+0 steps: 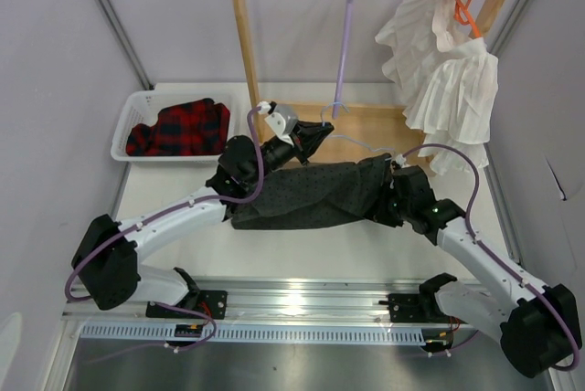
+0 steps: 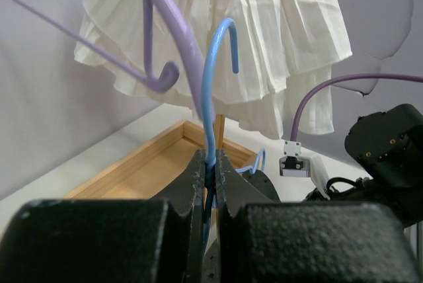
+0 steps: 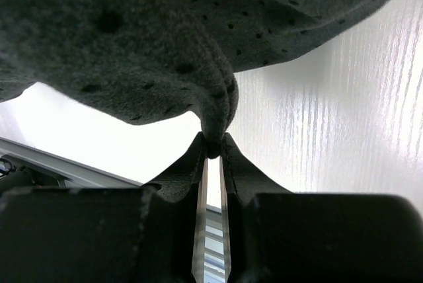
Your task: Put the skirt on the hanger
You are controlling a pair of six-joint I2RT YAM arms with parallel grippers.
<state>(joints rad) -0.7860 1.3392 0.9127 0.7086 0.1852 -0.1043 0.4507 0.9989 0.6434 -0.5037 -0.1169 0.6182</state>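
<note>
The dark dotted skirt (image 1: 311,192) hangs stretched between my two arms above the table. My left gripper (image 1: 322,132) is shut on the pale blue hanger (image 1: 367,145), pinching the neck just below its hook (image 2: 215,78). In the left wrist view the jaws (image 2: 211,165) press on the blue wire. The hanger's thin arm runs right toward the skirt's upper edge; the rest is hidden by cloth. My right gripper (image 1: 395,177) is shut on a fold of the skirt (image 3: 165,38) at its right end, the fingertips (image 3: 213,145) squeezing the edge.
A wooden rack (image 1: 242,35) stands behind, its base (image 1: 375,121) just beyond the left gripper. On its rod hang a lavender hanger (image 1: 344,44) and an orange hanger (image 1: 466,7) with a white pleated garment (image 1: 448,89). A white basket (image 1: 128,121) holds a plaid garment (image 1: 178,128).
</note>
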